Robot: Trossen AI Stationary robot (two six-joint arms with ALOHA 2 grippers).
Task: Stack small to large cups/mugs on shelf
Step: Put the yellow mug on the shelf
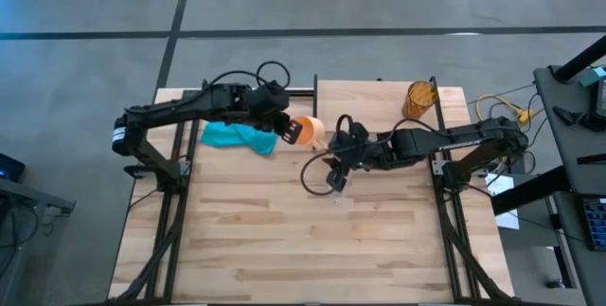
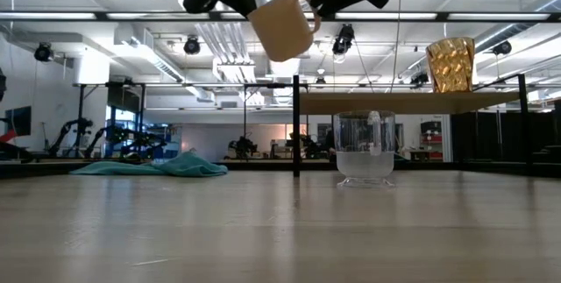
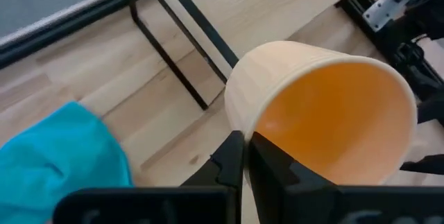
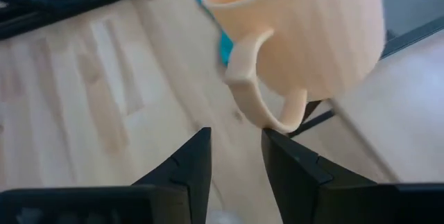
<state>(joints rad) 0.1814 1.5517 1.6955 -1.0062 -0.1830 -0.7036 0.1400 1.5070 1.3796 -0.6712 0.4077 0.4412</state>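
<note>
The orange mug (image 1: 306, 131) hangs tilted in the air over the table, near the shelf's (image 1: 379, 93) left front corner, and my left gripper (image 3: 246, 141) is shut on it. My right gripper (image 4: 236, 137) stands open just short of the mug's handle (image 4: 257, 99), with nothing between its fingers. The clear glass cup (image 2: 364, 147) stands upright on the tabletop, below my right gripper (image 1: 338, 175). On the shelf's right end the brown cup (image 1: 419, 99) stands on its base. My left gripper pinches the mug's wall at the rim (image 3: 244, 128), one finger inside the mug and one outside. The fingers come slanting down from the table's left side. The mug (image 2: 282, 24) is lifted clear and tilted, its mouth toward my left gripper and its handle toward the right arm.
A teal cloth (image 1: 237, 137) lies crumpled on the table's far left, under my left arm. The shelf's black posts (image 2: 296, 125) stand on the table's far half. The table's near half (image 1: 303, 249) is bare wood.
</note>
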